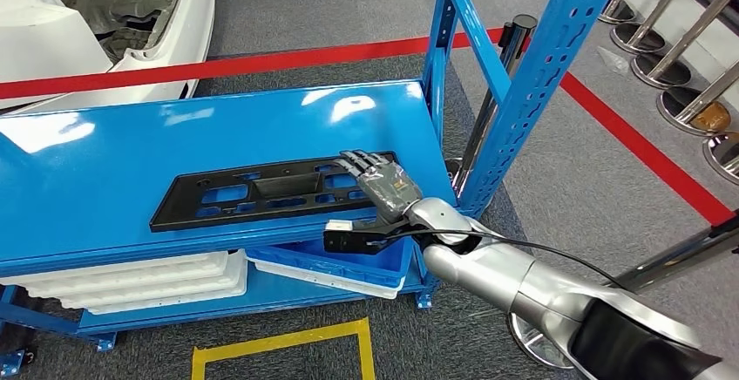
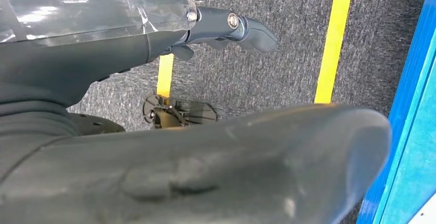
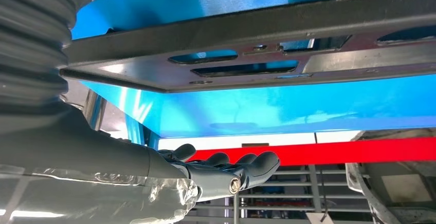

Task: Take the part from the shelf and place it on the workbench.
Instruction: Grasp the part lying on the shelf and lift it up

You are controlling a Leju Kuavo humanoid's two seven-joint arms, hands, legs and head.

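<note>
Head view high, looking down; right wrist close, sharing shelf (image 1: 218, 136).

A black part (image 1: 270, 190) pierced with cut-outs lies on a glossy blue shelf (image 1: 131, 153), the dark grey right hand (image 1: 376, 178) on a silver arm (image 1: 505, 275) at its end. Below the shelf, white trays (image 1: 148, 280) and yellow floor tape (image 1: 283, 345) stand out against grey carpet. Beyond the shelf, a red barrier belt (image 1: 261, 64) runs past a white car body (image 1: 105, 23).

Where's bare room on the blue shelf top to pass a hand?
Bare shelf runs left of and behind the black part, up to the back edge. A narrow bare strip lies along the front edge. It is crowded at the part's right end: the right hand is over it, beside the upright.
</note>
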